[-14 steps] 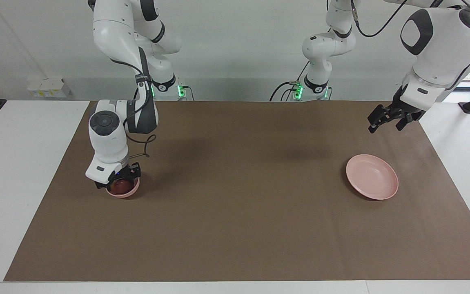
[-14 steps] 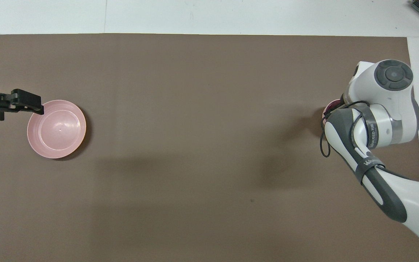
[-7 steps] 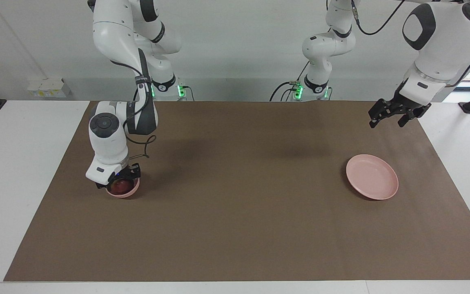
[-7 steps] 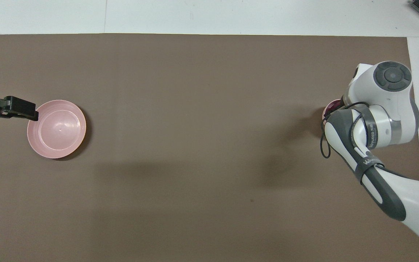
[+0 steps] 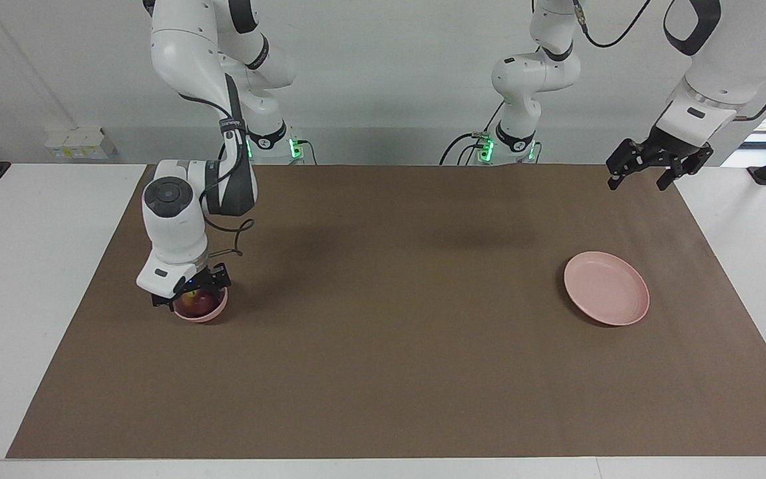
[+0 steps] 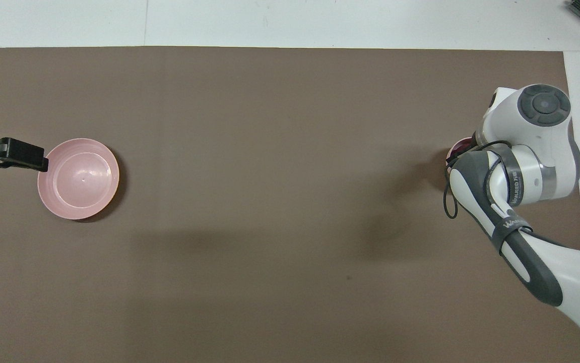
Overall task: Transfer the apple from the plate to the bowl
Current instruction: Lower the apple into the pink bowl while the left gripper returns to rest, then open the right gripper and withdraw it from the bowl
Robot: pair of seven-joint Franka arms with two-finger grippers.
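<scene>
We found the apple [image 5: 191,303] lying in the bowl [image 5: 215,312], dark red with its yellowish patch turned up, at the right arm's end of the brown mat [image 5: 389,346] that covered the middle of the counter [image 5: 23,279]. The right gripper [image 5: 190,297] hung straight down, just over the bowl; its jaws stood apart, one black finger [image 5: 222,277] to each side of the apple's top, and we could not tell whether either of them touched the fruit. From overhead the right arm's wrist hid nearly all of this, and only a sliver of the bowl's rim and a little dark red showed beside it. The plate [image 5: 606,288] lay flat and bare on the mat at the left arm's end, well apart from the bowl, about as near to the robots as the bowl was. The left gripper [image 5: 641,178] hung in the air over the mat's edge at that end, higher than the plate and clear of it, with its jaws wide and nothing between them. Seen from overhead, its dark tip lay just beside the plate's rim. The left arm was slowly drawing up and away from the plate.
</scene>
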